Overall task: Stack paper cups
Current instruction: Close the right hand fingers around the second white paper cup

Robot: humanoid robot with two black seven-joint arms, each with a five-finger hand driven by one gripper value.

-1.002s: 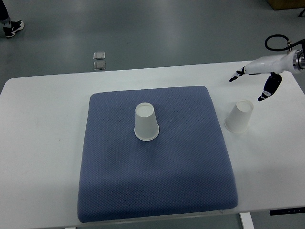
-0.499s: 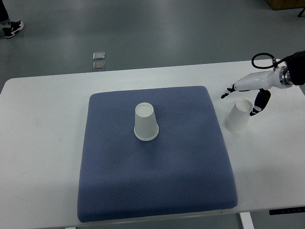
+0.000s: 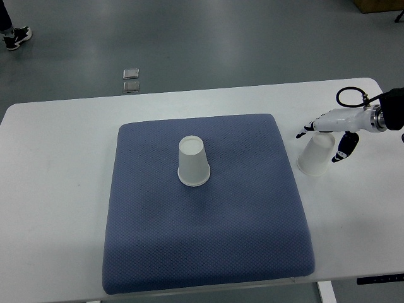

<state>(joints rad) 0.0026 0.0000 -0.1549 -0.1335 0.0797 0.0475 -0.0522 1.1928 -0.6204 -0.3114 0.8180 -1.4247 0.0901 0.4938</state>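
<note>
The right hand (image 3: 325, 131) comes in from the picture's three o'clock edge and hangs over the upturned base of the off-mat cup (image 3: 315, 156). Its fingers are spread, one dark-tipped finger (image 3: 302, 133) pointing toward nine o'clock past the cup's far rim, the thumb side drooping at the cup's three o'clock flank. Nothing is clasped; whether any pad already touches the paper cannot be told from above.

That cup stands upside down on the bare white table (image 3: 57, 158), just beside the three o'clock border of the blue mat (image 3: 208, 252). It lies directly under the palm, slightly toward seven o'clock of it. Its long axis is upright, though the steep view makes it appear to lean with the narrow base toward one o'clock and the wide mouth toward seven.

The mat cup (image 3: 192, 161), the second one, also inverted, stands near the mat's middle, well apart at nine o'clock from the hand. No left arm is in view, so the right hand is the only one placed for the work.

The coming move seems to turn on closing around the nearer cup's tapered wall from above, then carrying it toward nine o'clock to seat over the other; a squeeze too hard could crumple the thin paper.
</note>
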